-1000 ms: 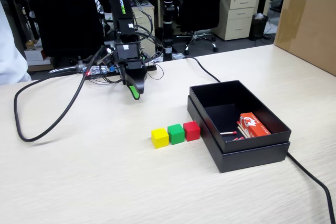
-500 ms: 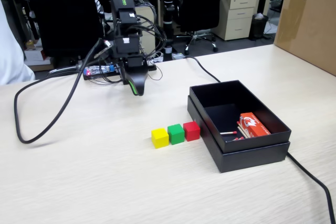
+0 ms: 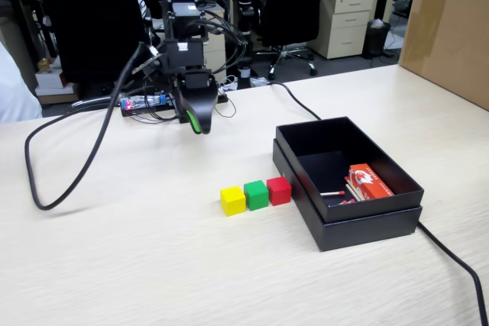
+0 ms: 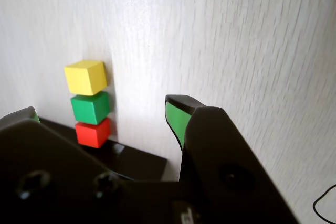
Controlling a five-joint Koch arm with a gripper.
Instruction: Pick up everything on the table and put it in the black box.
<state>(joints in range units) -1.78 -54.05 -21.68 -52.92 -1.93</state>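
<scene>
my gripper (image 3: pixel 199 125) hangs in the air near the arm's base, well apart from the work. in the wrist view its jaws stand spread, the green-padded tip on the right and the other just showing at the left edge, with the row of cubes and the edge of the black box seen between them and nothing held.

out ahead sit the three cubes in one tight row: yellow cube (image 3: pixel 233 200), green cube (image 3: pixel 256 195), red cube (image 3: pixel 279 190), each touching or nearly touching its neighbour, the red one just beside the wall of the black box (image 3: pixel 348 223). inside the box i can already see a matchbox (image 3: pixel 370 182) and some matchsticks (image 3: pixel 336 194); no cube is in yet, so i judge the job barely begun.

i'd go for the yellow one first, since its outer side is free. the neighbours block one pair of faces, so i'd turn the wrist to close across the row's free sides, come down centred and low, then lift straight before swinging over the box. a crooked descent would likely shove the whole row.
</scene>
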